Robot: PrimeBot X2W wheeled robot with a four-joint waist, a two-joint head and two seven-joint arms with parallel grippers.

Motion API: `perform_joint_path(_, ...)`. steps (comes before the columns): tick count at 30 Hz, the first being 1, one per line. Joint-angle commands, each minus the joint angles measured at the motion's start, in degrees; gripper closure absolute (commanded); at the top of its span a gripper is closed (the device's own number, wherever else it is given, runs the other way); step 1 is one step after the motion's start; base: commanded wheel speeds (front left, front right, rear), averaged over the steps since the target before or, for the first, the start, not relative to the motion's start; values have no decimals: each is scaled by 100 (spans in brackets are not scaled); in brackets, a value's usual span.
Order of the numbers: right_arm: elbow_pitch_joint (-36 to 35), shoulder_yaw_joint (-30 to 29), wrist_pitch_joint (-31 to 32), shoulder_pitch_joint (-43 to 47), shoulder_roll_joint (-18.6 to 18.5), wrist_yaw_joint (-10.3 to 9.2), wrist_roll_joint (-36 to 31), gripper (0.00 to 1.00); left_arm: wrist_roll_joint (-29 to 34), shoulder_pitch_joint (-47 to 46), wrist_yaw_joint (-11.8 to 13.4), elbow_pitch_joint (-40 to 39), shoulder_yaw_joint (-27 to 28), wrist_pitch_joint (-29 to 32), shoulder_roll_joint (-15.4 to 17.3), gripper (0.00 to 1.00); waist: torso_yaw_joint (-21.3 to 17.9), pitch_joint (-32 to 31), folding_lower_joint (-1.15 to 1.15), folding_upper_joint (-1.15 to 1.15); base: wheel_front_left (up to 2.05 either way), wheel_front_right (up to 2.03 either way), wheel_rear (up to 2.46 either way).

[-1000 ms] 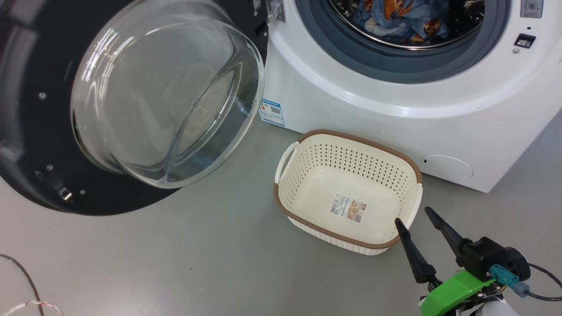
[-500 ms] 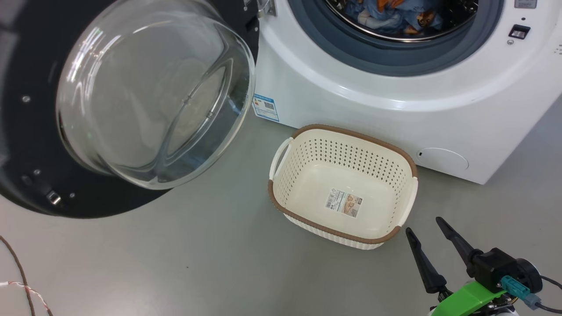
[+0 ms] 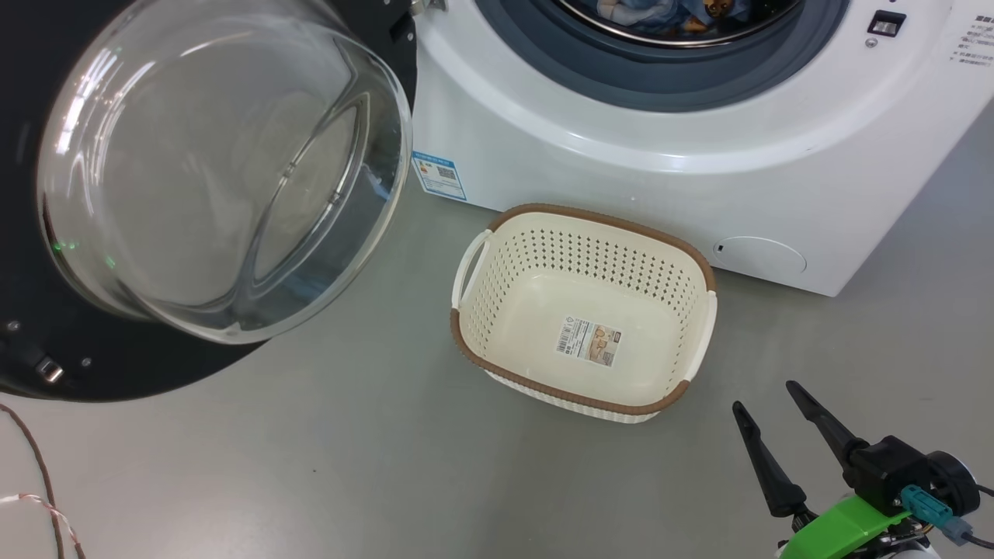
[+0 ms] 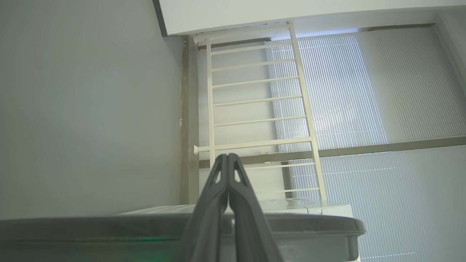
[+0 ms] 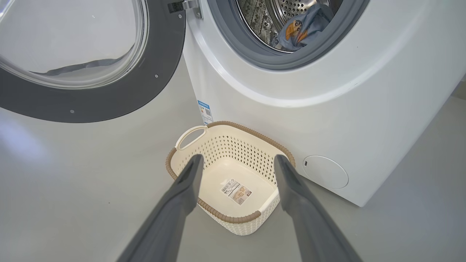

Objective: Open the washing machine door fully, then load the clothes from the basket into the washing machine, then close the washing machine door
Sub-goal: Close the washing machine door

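The washing machine door (image 3: 217, 171) stands swung wide open at the left of the head view, its black ring and bulging glass bowl turned toward the camera. The washing machine (image 3: 621, 155) takes up the top right with its white front. The clothes (image 3: 660, 9), blue with orange patches, lie inside it behind the grey-blue rubber ring (image 3: 668, 78). The basket (image 3: 590, 221) sits upright on the grey floor (image 3: 373, 466) just in front of the machine, below the opening and near the round cap (image 3: 761, 255). It is empty, with the label sticker (image 3: 589, 341) showing on its bottom. The right gripper (image 3: 764, 394) hangs at the lower right, near the basket's corner but apart from it, its dark fingers spread and empty. A thin cable (image 3: 35, 473) trails at the lower left. In the left wrist view the left gripper (image 4: 228, 158) points toward a pale wall (image 4: 80, 109) and a white ladder-like frame (image 4: 255, 98) before window blinds (image 4: 364, 91). Its fingers are pressed together tip to tip, gripping nothing. A grey rounded edge (image 4: 109, 225) crosses the bottom, possibly the door's rim, though that is hard to tell. In the right wrist view the fingers (image 5: 182, 196) stand wide apart, framing the basket below. The door is open at the upper left, and a blue and orange garment lies in the steel drum (image 5: 276, 14).
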Motion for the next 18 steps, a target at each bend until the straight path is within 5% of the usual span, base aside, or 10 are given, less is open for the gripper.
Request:
perform_joint_path(1,-150,159,-26,-11,-66,9,-28,0,65,-7,-60,-167,80,52,385,100,-27,18,0,0,0,0,0)
perform_joint_path(18,-141,341,-26,-8,-381,9,59,0,85,51,-60,-180,-167,722,346,100,-77,30,0,0,0,0,0)
